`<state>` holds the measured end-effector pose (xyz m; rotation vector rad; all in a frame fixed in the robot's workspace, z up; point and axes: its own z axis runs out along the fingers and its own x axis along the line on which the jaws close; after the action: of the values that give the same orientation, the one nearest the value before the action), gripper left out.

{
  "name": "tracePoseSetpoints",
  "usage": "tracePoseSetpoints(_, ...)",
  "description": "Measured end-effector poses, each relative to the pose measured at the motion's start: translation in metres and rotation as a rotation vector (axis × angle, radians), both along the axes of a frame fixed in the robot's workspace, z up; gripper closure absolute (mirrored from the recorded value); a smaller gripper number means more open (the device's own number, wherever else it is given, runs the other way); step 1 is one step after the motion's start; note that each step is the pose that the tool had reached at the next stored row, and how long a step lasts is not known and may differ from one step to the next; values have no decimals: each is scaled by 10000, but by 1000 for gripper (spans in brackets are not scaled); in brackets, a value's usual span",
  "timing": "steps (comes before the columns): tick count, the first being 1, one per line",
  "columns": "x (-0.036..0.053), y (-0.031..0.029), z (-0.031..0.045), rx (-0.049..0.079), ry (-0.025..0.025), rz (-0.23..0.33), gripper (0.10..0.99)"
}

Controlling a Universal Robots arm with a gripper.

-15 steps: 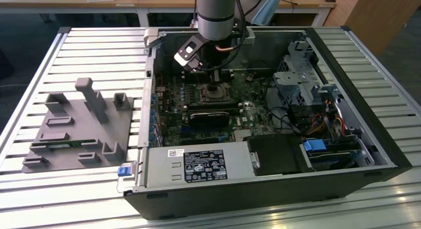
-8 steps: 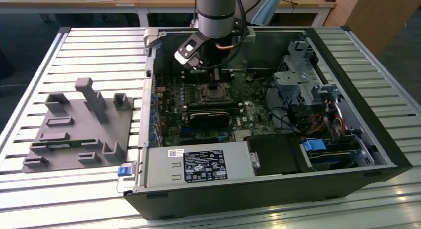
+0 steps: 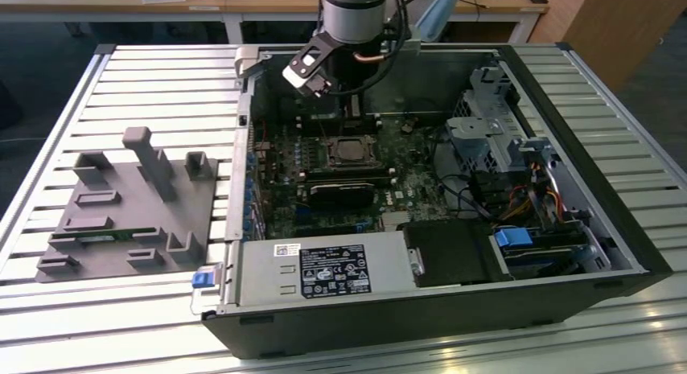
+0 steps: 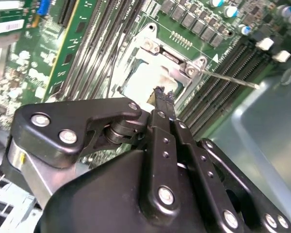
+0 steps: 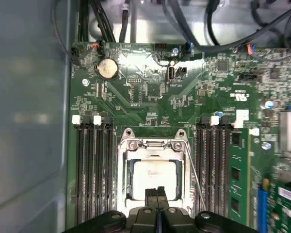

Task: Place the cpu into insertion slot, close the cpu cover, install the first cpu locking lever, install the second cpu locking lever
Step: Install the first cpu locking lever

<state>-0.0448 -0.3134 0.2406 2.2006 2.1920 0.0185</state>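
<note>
The cpu (image 5: 153, 175) lies flat in the insertion slot on the green motherboard, its silver top bright in the second wrist view (image 4: 144, 80) and small in the exterior view (image 3: 349, 151). The cpu cover (image 5: 153, 144) lies down around it as a silvery frame (image 4: 157, 48). One thin wire locking lever (image 5: 195, 178) slants away from the socket's corner over the memory slots (image 4: 230, 80). My gripper (image 5: 157, 190) hangs just above the chip's edge, fingers (image 4: 161, 97) pressed together and holding nothing. In the exterior view it (image 3: 349, 117) reaches down into the open case.
Long black memory slots (image 5: 94, 165) flank the socket on both sides. Case walls (image 3: 580, 133), a drive cage (image 3: 483, 137) and cables (image 3: 516, 201) crowd the exterior view's right. A power supply (image 3: 322, 269) sits in front. A grey fixture (image 3: 129, 205) lies on the slatted table, exterior view's left.
</note>
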Motion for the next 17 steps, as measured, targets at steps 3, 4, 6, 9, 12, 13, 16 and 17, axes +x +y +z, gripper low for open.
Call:
tracePoseSetpoints(3, 0, 0, 130, -1, -1, 0, 980)
tracePoseSetpoints(4, 0, 0, 174, 0, -3, 0, 980)
tracePoseSetpoints(6, 0, 0, 263, -2, -3, 0, 980)
tracePoseSetpoints(9, 0, 0, 342, -1, -5, 0, 980)
tracePoseSetpoints(12, -1, 0, 351, 0, -8, 8, 980)
tracePoseSetpoints(13, -1, 0, 350, 1, -9, 62, 980)
tracePoseSetpoints(16, -2, 0, 351, -1, -8, 544, 980)
tracePoseSetpoints(17, -2, 0, 350, 0, -8, 724, 980)
